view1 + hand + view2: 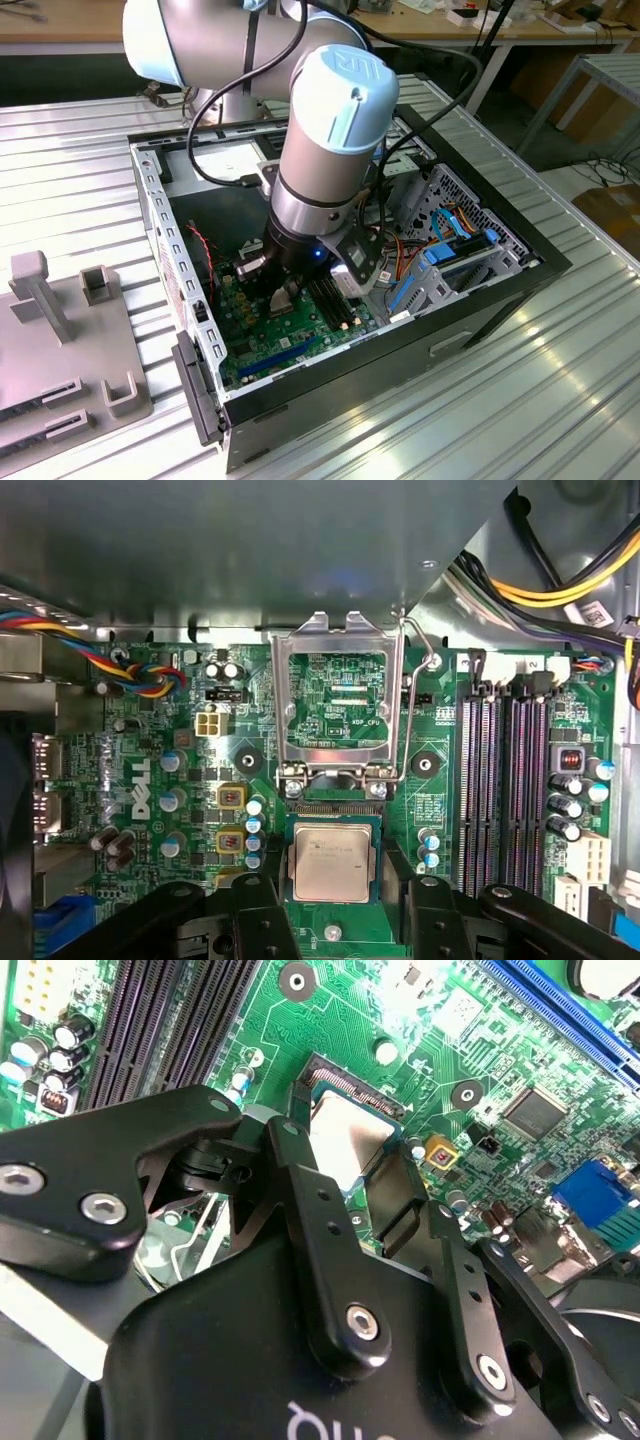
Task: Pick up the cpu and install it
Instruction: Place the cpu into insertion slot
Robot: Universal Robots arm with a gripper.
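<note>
Cpu (334, 863): small square silver-grey chip held just above black socket (330, 808), both wrist views.
Gripper (337, 878): black, astride it; jaws closed on it.
Exterior view: open black computer case (470, 320), mid-frame.

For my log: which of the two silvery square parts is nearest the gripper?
The cpu, a solid flat plate; the metal frame beyond it is hollow and flipped open.
</note>
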